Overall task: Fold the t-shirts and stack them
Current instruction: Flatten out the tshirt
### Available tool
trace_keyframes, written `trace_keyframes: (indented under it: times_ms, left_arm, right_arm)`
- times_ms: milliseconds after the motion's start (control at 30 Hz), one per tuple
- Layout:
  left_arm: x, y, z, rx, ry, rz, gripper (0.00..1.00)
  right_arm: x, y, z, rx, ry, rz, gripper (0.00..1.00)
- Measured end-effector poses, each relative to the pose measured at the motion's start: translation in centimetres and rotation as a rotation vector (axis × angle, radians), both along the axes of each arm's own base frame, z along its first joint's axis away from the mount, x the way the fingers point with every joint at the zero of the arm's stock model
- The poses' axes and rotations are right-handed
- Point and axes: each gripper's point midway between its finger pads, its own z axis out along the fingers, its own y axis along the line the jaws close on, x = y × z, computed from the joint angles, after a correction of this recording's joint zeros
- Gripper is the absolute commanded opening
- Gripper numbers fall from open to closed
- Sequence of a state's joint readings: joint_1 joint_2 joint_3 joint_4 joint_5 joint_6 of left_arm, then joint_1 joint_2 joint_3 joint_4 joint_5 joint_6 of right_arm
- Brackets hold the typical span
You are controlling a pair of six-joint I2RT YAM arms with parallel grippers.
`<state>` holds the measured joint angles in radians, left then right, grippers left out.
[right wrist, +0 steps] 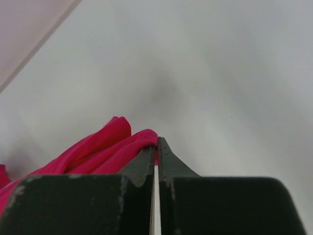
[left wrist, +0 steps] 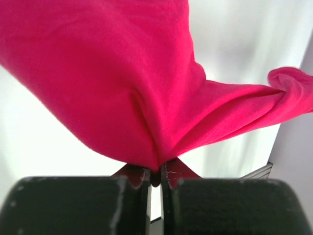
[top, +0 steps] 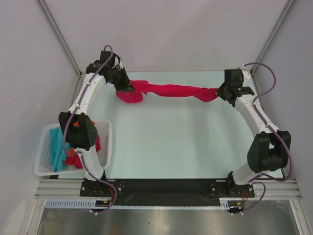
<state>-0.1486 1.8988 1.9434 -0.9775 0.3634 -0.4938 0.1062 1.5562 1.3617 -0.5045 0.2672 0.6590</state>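
Note:
A crimson red t-shirt (top: 171, 91) hangs stretched in a rope-like band across the far part of the table, held at both ends. My left gripper (top: 126, 88) is shut on its left end, where the cloth (left wrist: 122, 88) bunches and sags. At the other end my right gripper (top: 221, 92) is shut on the red cloth (right wrist: 105, 149), pinched at the fingertips. More t-shirts lie in the basket at the left: a teal one (top: 58, 149), a red one (top: 74, 159) and a bit of orange (top: 75, 125), partly hidden by the left arm.
A white slotted basket (top: 43, 156) stands at the table's left near edge, beside the left arm's base. The pale table (top: 176, 142) spreads between the arms. Metal frame posts rise at the far corners.

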Motion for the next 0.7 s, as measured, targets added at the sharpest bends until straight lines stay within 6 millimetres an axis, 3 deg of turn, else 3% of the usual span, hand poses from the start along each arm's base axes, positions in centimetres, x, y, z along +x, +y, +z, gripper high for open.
trace_keyframes:
  times_ms: [33, 67, 100, 200, 300, 400, 533, 700]
  left_arm:
    - [-0.3, 0.1, -1.0, 0.004, 0.024, -0.002, 0.17]
    - [-0.8, 0.1, -2.0, 0.008, 0.052, -0.004, 0.30]
    - [-1.1, 0.2, -2.9, 0.015, 0.077, -0.004, 0.36]
    - [-1.4, 2.9, -4.9, 0.094, 0.117, 0.048, 0.51]
    - [-0.4, 6.1, -5.2, 0.138, 0.105, 0.126, 0.54]
    - [0.0, 7.7, -5.2, 0.159, 0.101, 0.166, 0.54]
    - [-0.5, 7.3, -5.8, 0.160, 0.096, 0.153, 0.54]
    - [-3.5, 6.0, -9.0, 0.163, 0.159, 0.114, 0.54]
  right_arm:
    - [-0.3, 0.0, -0.9, -0.001, 0.015, -0.001, 0.00]
    - [-0.7, -0.1, -1.8, -0.002, 0.036, 0.000, 0.00]
    - [-1.1, -0.2, -2.8, -0.005, 0.059, -0.001, 0.00]
    - [-2.7, -3.0, -5.1, -0.064, 0.131, -0.080, 0.00]
    - [-3.4, -6.6, -5.5, -0.107, 0.157, -0.181, 0.01]
    - [-3.5, -7.5, -5.3, -0.125, 0.160, -0.213, 0.04]
    - [-3.4, -7.3, -5.0, -0.130, 0.160, -0.206, 0.04]
    - [-3.4, -6.7, -5.1, -0.131, 0.163, -0.189, 0.07]
